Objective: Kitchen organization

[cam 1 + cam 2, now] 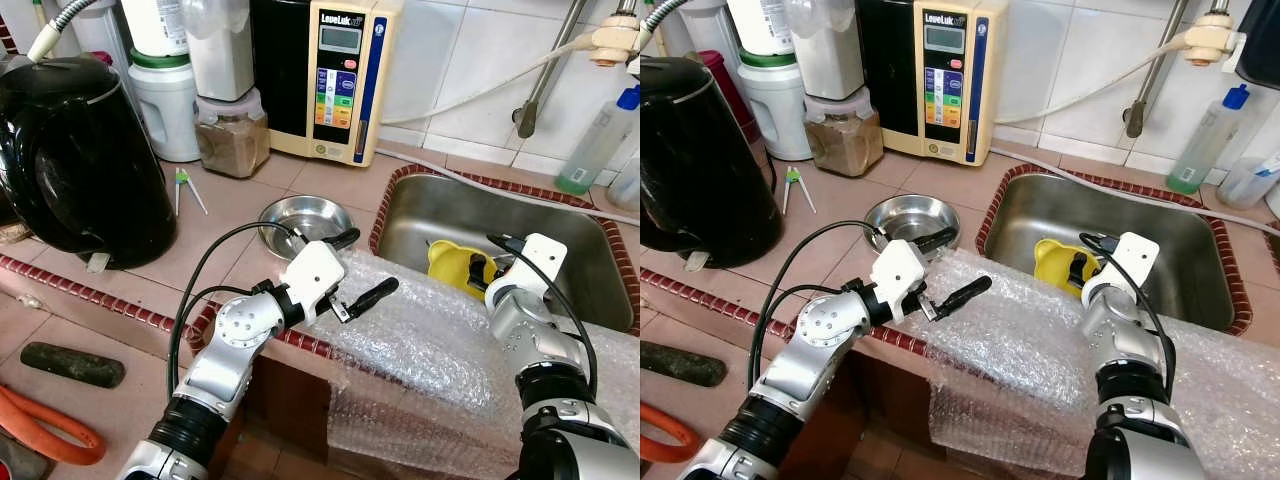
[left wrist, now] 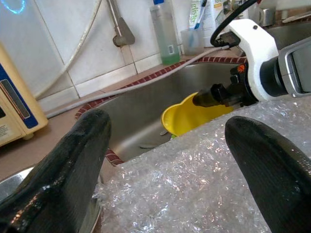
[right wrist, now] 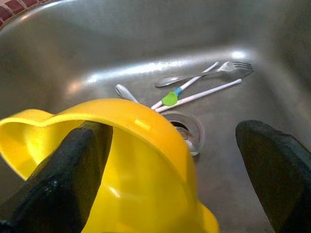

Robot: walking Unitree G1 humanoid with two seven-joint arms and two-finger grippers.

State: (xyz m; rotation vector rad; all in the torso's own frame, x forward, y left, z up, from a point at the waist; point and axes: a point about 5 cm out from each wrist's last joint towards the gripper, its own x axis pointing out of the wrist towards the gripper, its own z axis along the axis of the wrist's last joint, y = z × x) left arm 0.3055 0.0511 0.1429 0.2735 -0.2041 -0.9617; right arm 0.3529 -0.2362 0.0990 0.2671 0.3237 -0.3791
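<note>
A yellow plastic bowl (image 1: 447, 262) lies tilted in the steel sink (image 1: 470, 205). My right gripper (image 1: 479, 272) reaches down into the sink and is open. In the right wrist view one finger (image 3: 73, 170) is inside the bowl (image 3: 146, 160) and the other finger (image 3: 277, 165) is outside, so the rim lies between them. My left gripper (image 1: 360, 267) hovers open and empty over a bubble wrap sheet (image 1: 430, 340) at the counter edge, just in front of a small steel bowl (image 1: 305, 215). A fork (image 3: 204, 73) and white utensils (image 3: 194, 94) lie by the drain.
A black kettle (image 1: 75, 160) stands at the left. A water ioniser (image 1: 340, 75), a jar of brown powder (image 1: 232, 140) and white containers (image 1: 165, 100) line the back wall. Green-hinged chopsticks (image 1: 185, 185) lie on the counter. A soap bottle (image 1: 598, 140) stands behind the sink.
</note>
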